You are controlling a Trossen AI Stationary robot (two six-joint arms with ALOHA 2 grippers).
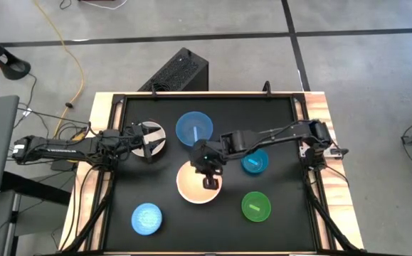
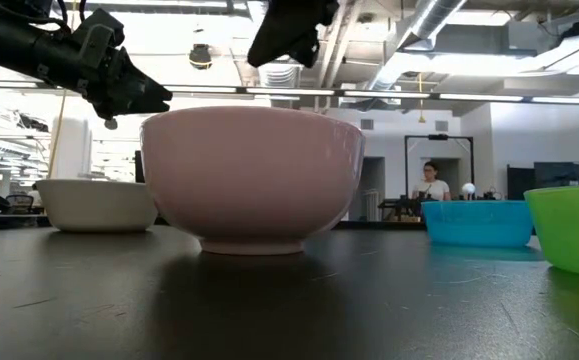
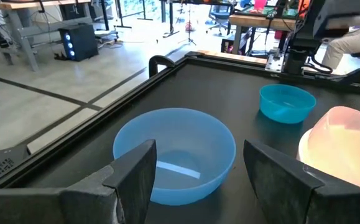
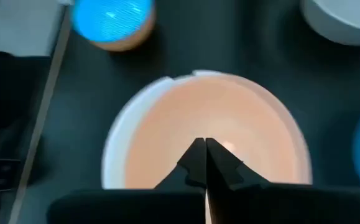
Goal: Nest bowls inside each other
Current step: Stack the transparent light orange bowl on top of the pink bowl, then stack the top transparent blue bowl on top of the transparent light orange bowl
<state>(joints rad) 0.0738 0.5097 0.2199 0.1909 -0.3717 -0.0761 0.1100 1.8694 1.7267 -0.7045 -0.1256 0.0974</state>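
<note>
A pink bowl [image 1: 197,186] [image 2: 254,175] stands upright on its foot near the middle of the black table. My right gripper [image 1: 210,181] [image 4: 203,149] hangs shut over its hollow, above the rim, with nothing in it. My left gripper [image 1: 147,139] [image 3: 195,180] stands open and level above a white bowl [image 1: 151,136] [image 2: 94,205] at the left. A blue bowl [image 1: 194,128] [image 3: 176,149] sits ahead of its fingers. A small teal bowl [image 1: 255,162], a green bowl [image 1: 256,206] and a light blue bowl [image 1: 146,218] stand apart on the table.
The table has a raised rim [image 1: 206,94] all around. A black box [image 1: 181,71] stands on the floor beyond the far edge, and cables [image 1: 70,107] lie at the left. A person [image 2: 432,182] sits far back in the room.
</note>
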